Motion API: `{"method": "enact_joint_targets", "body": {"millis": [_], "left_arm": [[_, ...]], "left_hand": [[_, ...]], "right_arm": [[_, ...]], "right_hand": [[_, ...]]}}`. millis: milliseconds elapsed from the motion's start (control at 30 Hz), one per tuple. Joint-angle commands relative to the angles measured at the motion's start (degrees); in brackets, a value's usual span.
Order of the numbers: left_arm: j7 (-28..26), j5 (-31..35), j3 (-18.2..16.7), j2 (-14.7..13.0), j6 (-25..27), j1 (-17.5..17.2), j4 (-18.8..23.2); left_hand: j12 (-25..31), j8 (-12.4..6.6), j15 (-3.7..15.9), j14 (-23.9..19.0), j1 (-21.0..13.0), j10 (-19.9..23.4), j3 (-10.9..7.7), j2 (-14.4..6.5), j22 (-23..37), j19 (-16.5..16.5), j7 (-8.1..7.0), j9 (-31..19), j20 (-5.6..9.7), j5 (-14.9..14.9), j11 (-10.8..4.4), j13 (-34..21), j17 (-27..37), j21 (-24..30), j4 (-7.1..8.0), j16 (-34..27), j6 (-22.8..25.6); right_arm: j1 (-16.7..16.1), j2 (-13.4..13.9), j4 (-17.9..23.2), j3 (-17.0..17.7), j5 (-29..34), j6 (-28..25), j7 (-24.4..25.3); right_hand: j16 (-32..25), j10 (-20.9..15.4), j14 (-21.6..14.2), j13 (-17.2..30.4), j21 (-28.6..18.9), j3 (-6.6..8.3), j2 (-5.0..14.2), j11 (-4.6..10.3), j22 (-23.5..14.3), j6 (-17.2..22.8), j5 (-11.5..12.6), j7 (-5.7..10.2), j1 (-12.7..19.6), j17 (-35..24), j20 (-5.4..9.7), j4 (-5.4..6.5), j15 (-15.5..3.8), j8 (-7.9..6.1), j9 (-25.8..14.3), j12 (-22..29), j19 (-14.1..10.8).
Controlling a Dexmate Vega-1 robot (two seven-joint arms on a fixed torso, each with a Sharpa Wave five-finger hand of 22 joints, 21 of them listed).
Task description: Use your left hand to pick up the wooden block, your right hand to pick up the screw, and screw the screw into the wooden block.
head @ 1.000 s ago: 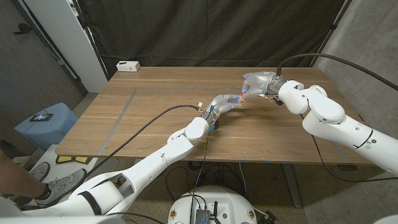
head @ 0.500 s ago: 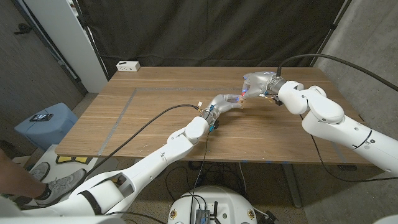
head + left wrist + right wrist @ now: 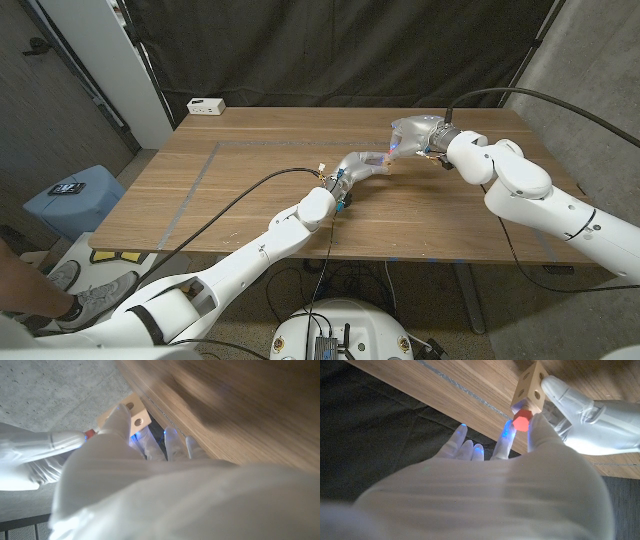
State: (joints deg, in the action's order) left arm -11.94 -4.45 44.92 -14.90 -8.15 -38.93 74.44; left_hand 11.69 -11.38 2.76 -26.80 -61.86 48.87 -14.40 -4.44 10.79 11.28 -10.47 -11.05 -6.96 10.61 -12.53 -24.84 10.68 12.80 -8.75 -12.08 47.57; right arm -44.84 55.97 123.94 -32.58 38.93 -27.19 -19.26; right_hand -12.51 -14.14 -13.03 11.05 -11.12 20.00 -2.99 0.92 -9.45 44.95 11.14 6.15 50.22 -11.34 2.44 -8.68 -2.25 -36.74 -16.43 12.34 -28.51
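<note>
One wooden block (image 3: 530, 383) with round holes sits in the grip of the left robot hand (image 3: 366, 163), held above the worktop (image 3: 250, 170) toward its far right part. One red-headed screw (image 3: 522, 420) is pinched by the right robot hand (image 3: 408, 136) and touches the block's face. A single white box (image 3: 206, 105) lies at the far left corner.

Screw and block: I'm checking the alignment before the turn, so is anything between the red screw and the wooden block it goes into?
Nothing visible. The right hand holds the screw right at a face of the wooden block, which the left hand grips from the other side.
</note>
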Motion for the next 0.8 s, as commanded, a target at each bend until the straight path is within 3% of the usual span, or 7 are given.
{"method": "enact_joint_targets", "body": {"millis": [33, 800], "left_arm": [[0.1, -0.2, 0.0, 0.1, -0.1, 0.1, -0.2], [0.6, -0.4, 0.1, -0.1, -0.1, 0.0, 0.1]], "left_hand": [[0.5, -0.48, 4.2, -0.6, -0.1, 0.7, -0.39, -0.5, 0.2, 0.5, 0.34, -0.1, -0.1, 0.4, -0.04, -0.1, 0.1, 0.0, 0.18, 0.1, 0.5], [0.4, -0.41, 4.03, -0.7, 0.0, 0.6, -0.49, -0.5, 0.2, 0.5, 0.24, -0.1, -0.1, 0.3, -0.03, -0.1, 0.1, 0.0, 0.2, 0.1, 0.3]], "right_arm": [[0.2, -0.8, -1.3, -0.5, -0.4, 0.6, 2.0], [0.6, -1.7, -2.0, -1.9, 1.9, -0.6, 3.4]], "right_hand": [[-0.5, -1.4, -1.0, 0.1, -0.6, 0.27, 0.0, -0.28, -0.1, 1.0, -0.2, -0.15, -0.4, -0.1, 0.34, 0.41, -0.61, -0.92, -0.4, 0.4, -1.0], [-0.9, -5.4, -4.1, 0.1, -0.9, 0.03, -0.3, -0.84, -0.1, 4.9, -0.2, -1.6, -2.0, -0.1, 1.18, 0.82, -1.9, -2.11, 0.6, 0.8, -4.2]]}}
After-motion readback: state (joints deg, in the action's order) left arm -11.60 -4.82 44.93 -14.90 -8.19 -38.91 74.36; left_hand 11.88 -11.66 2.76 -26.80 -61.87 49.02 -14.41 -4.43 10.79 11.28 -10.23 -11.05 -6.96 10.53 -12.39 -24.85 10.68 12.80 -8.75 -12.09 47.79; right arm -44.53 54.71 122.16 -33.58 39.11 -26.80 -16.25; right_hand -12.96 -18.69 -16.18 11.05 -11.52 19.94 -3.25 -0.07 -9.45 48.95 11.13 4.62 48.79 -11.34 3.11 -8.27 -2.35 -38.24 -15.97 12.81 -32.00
